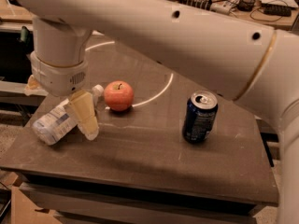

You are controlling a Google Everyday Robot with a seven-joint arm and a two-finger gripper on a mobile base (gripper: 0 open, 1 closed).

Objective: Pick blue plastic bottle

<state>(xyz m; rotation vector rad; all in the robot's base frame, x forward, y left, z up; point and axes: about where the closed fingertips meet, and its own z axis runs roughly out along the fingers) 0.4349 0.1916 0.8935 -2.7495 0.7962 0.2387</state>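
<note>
blue plastic bottle (52, 124): lying on its side near left edge of counter (154, 157), cap end toward apple.
gripper (60, 108): low over the bottle; jaws spread wide, apparently either side of the body, clamping nothing.
apple (118, 95): just beside the cap.
soda can (200, 117): upright, well apart.
risk: round body likely to roll or squirt out on closing; off-centre squeeze could shove it off the left edge or into the apple.

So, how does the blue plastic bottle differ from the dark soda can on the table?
The blue plastic bottle lies on its side; the soda can stands upright. The bottle is clear with a pale label and white cap; the can is dark blue metal. The pincer is down at the bottle, far from the can. Both rest on the table.
</note>
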